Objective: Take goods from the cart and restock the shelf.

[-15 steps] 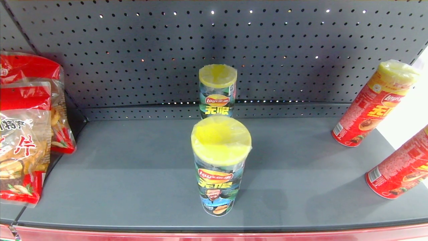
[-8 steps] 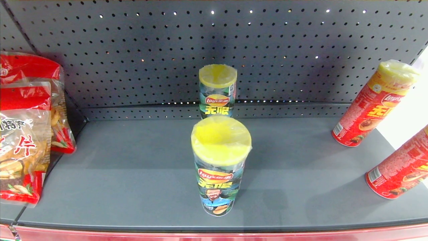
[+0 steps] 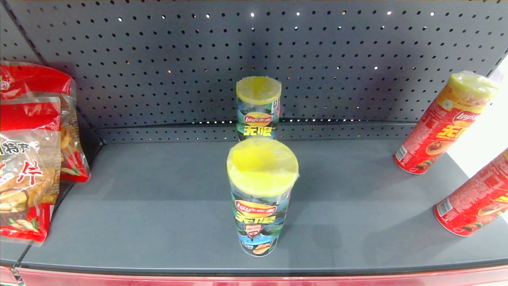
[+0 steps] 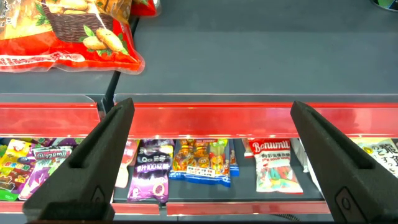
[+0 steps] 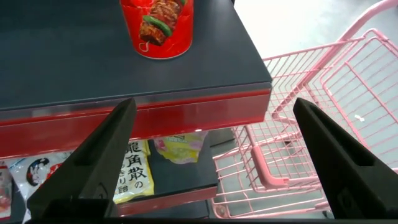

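Both pincers hang low in front of the shelf [image 3: 158, 222], level with its red rail [image 4: 205, 118]. The left pincer [image 4: 211, 104] is spread wide and grips nothing. The right pincer [image 5: 214, 102] is spread just as wide and is equally bare.

Ahead of the pincers, on the grey deck between them, two dark cans with yellow lids stand upright in a file. The front dark can [image 3: 260, 198] is near the rail, and the rear dark can [image 3: 258, 107] is against the pegboard [image 3: 158, 59]. Each label carries a red oval logo and yellow characters.

Two red cans with yellow lids stand at the shelf's right end, the near red can [image 3: 472, 198] and the far red can [image 3: 444, 123]. One of them rises just past the rail, ahead of the right pincer, with a meat skewer pictured on its label.

Beyond the left pincer and toward the outer side, at least two red snack bags [image 4: 62, 31] lie overlapping on the deck, with printed characters and pictured snacks.

The pink wire cart [image 5: 323, 124] stands beside and below the right pincer, off the shelf's end.

Under the rail, below both pincers, several flat packets [image 4: 199, 165] in purple, blue, white and yellow line a lower shelf
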{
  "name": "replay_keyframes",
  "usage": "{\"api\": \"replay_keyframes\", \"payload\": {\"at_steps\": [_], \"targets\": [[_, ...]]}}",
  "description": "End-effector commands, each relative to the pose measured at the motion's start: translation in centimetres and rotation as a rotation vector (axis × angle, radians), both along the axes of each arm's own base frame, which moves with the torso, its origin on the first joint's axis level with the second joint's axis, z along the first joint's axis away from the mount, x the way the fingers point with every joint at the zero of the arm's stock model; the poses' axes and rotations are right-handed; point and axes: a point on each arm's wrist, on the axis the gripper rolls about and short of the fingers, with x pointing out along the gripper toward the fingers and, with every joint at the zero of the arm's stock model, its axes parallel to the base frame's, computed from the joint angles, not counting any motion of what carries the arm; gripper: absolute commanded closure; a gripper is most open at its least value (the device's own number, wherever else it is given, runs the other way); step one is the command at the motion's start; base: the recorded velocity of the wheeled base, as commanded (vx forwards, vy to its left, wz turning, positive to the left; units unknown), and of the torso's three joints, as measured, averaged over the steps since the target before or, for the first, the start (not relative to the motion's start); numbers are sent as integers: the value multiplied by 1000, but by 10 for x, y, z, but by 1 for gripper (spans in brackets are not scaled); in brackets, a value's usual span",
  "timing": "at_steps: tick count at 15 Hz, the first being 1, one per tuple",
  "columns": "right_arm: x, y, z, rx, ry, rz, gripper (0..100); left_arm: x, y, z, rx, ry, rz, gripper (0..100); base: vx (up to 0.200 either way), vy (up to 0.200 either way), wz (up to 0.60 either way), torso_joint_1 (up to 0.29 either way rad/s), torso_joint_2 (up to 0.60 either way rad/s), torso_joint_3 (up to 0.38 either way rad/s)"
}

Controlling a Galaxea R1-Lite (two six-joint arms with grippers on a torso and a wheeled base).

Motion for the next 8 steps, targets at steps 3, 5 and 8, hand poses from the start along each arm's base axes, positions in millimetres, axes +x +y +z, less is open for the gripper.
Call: {"api": "replay_keyframes", "payload": {"at_steps": [3,5,8], "targets": [[0,1,0,3,0,34,0,0,0,0,1,0,1,0,0,0,0,0,0,0],[0,2,0,3,1,82,0,0,0,0,0,0,1,0,0,0,0,0,0,0],[0,2,0,3,1,88,0,0,0,0,0,0,1,0,0,0,0,0,0,0]]}}
